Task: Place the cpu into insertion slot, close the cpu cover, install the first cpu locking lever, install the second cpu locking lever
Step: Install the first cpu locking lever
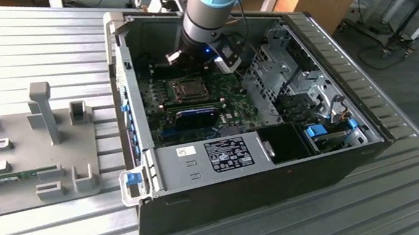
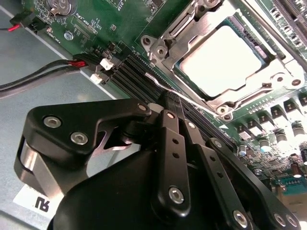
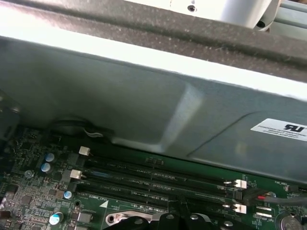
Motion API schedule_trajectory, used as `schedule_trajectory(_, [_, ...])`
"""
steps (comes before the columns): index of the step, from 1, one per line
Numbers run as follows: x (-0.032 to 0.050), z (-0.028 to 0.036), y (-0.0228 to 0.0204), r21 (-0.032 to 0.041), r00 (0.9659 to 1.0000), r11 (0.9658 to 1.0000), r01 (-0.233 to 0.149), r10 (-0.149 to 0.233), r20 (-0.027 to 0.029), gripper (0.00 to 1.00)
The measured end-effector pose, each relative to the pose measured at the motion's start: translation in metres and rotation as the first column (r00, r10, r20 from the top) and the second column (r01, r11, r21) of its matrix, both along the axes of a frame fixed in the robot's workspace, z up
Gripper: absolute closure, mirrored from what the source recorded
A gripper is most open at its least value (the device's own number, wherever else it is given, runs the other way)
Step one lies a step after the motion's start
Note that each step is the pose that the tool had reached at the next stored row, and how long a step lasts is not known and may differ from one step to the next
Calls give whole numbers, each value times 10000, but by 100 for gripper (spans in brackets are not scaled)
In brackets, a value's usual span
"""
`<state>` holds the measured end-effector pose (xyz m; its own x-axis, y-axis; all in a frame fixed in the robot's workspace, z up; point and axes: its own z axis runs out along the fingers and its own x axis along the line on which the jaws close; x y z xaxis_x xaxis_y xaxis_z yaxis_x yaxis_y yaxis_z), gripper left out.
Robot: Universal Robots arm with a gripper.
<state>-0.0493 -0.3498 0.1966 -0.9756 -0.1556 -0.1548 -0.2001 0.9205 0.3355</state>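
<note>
cpu (image 2: 225,60): seated in insertion slot (image 1: 191,88) | cpu cover (image 2: 182,36): down over it | jaws: together, tips at thin locking lever (image 2: 156,80) | arm (image 1: 209,5): inside open computer case (image 1: 337,155) on counter (image 1: 392,232)

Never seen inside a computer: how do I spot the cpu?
Look into the open black computer case, at the green circuit board on its floor. In the second wrist view the cpu is the flat, pale grey square framed by the silvery cpu cover, unlike the long black memory slots beside it.
</note>
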Motion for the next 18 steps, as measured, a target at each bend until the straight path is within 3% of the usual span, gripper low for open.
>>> schedule_trajectory(18, [31, -24, 0, 1, 10000, 10000, 1, -1, 0, 90])
